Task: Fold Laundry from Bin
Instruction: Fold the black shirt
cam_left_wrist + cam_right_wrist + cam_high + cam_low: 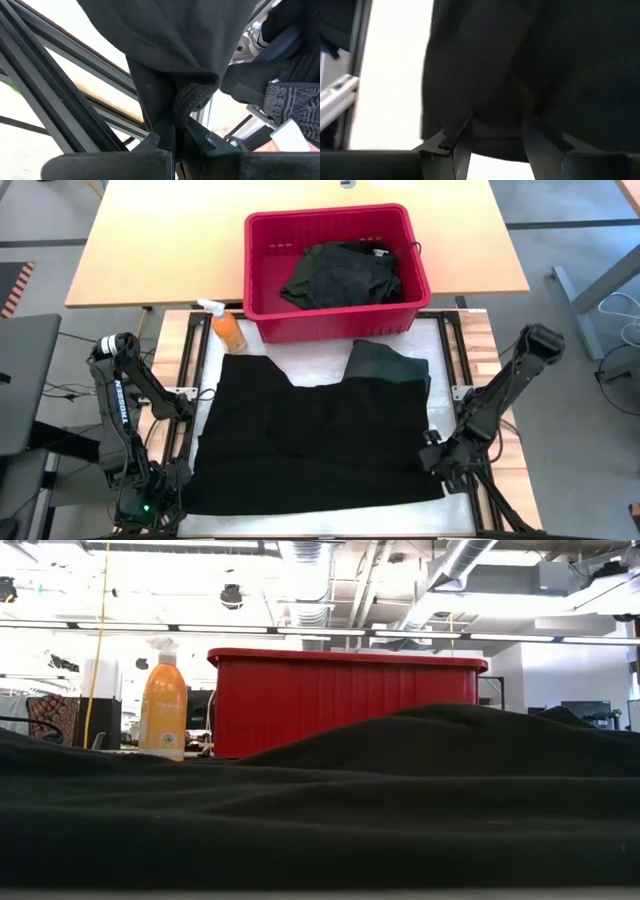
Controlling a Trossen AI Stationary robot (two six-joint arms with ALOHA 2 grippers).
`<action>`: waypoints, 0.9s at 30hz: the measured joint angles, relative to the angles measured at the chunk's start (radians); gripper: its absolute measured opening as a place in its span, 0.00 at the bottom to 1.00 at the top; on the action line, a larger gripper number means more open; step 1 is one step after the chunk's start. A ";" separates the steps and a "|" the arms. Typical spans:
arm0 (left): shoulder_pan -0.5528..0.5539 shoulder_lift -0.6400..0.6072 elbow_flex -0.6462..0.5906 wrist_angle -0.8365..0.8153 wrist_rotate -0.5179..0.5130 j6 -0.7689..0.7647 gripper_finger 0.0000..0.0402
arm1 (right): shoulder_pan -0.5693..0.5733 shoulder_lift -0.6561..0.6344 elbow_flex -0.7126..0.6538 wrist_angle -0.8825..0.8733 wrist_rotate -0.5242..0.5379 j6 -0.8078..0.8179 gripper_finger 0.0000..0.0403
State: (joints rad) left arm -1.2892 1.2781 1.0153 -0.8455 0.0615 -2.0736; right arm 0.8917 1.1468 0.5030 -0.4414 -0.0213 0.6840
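Observation:
A black garment [320, 440] lies spread on the white mat between my two arms and fills the low view [320, 810]. A dark grey-green part [388, 365] is turned over at its far right. My left gripper [172, 480] is shut on the garment's near left corner [177, 135]. At the near right corner my right gripper [437, 462] stands open, one finger on either side of the cloth's edge [497, 145]. The red bin [330, 218] at the far side holds more dark laundry [340, 275]. My left gripper pinches a bunched fold of the black cloth between its two fingers, right at a stitched hem [196, 97]. Several layers are gathered there. The fingers slant down from the table's left side. The rest of the garment lies on the mat.
An orange spray bottle [228, 328] stands at the bin's near left corner, close to the garment's far left edge. Black frame rails [190, 395] run along both sides of the mat. A wooden table [150, 250] carries the bin.

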 joint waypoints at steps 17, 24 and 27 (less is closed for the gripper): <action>0.000 -0.001 0.000 0.011 0.002 -0.030 0.00 | -0.064 -0.026 0.057 -0.090 -0.227 0.171 0.07; -0.001 -0.001 0.000 0.009 -0.010 -0.032 0.00 | -0.065 -0.004 0.080 -0.194 -0.152 0.343 0.12; -0.001 -0.001 0.000 0.014 -0.015 -0.039 0.00 | -0.089 0.030 0.079 -0.231 -0.116 0.347 0.12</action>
State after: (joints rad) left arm -1.2903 1.2774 1.0153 -0.8310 0.0463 -2.1123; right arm 0.8029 1.1766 0.5823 -0.6729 -0.1372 1.0315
